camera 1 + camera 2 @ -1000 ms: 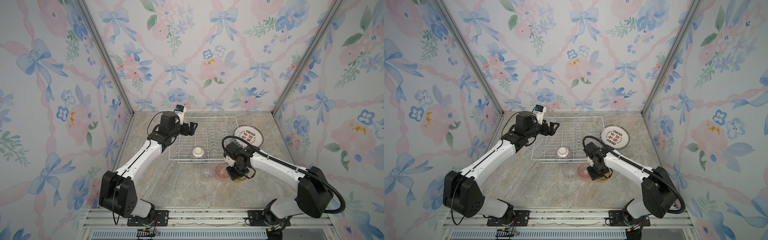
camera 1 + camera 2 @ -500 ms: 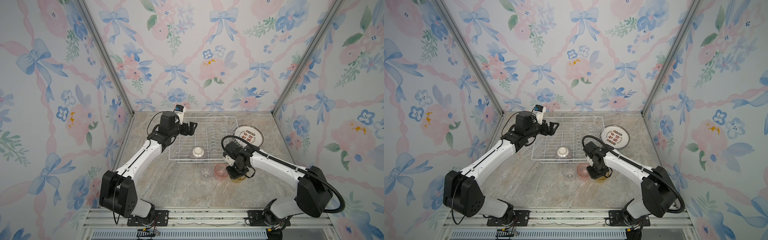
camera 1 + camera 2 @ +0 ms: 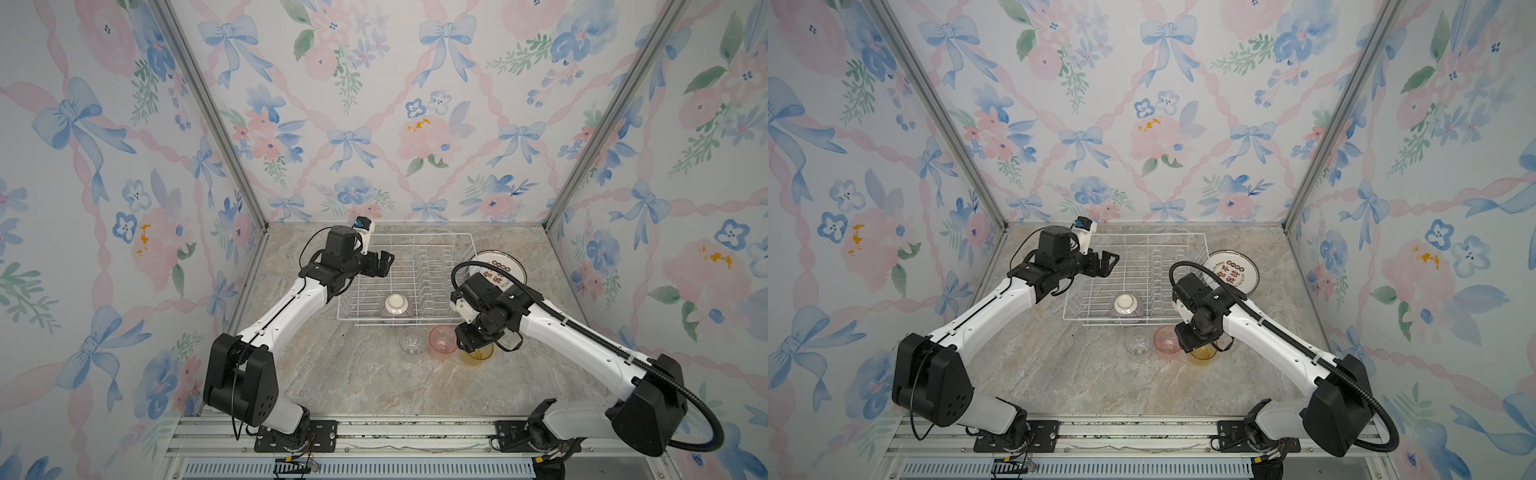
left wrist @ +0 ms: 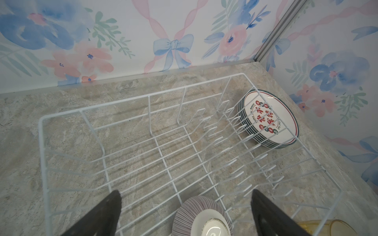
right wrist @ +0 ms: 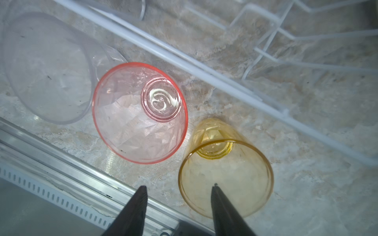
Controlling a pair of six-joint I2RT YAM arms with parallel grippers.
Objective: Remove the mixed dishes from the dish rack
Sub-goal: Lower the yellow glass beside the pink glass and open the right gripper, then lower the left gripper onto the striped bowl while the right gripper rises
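Note:
The white wire dish rack (image 3: pixel 432 235) (image 3: pixel 1142 235) holds only a purple-striped bowl (image 3: pixel 395 306) (image 4: pixel 196 212), upside down near its front edge. A stack of printed plates (image 3: pixel 505 266) (image 4: pixel 272 118) lies on the table right of the rack. In front of the rack stand a clear tumbler (image 3: pixel 411 341) (image 5: pixel 47 71), a pink tumbler (image 3: pixel 441 340) (image 5: pixel 141 114) and a yellow tumbler (image 3: pixel 480 353) (image 5: pixel 225 175). My right gripper (image 3: pixel 471 338) (image 5: pixel 179 186) is open just above the yellow tumbler's rim. My left gripper (image 3: pixel 384 264) (image 4: pixel 185 192) hangs open over the rack's left part.
Papered walls close in the marble table (image 3: pixel 353 374) on three sides. A metal rail (image 5: pixel 61 169) runs along the front edge in front of the tumblers. The pink and clear tumblers stand close together beside the right gripper.
My right gripper has opened and let go of the yellow tumbler's rim; the tumbler stands on the table. The left arm has moved down a little.

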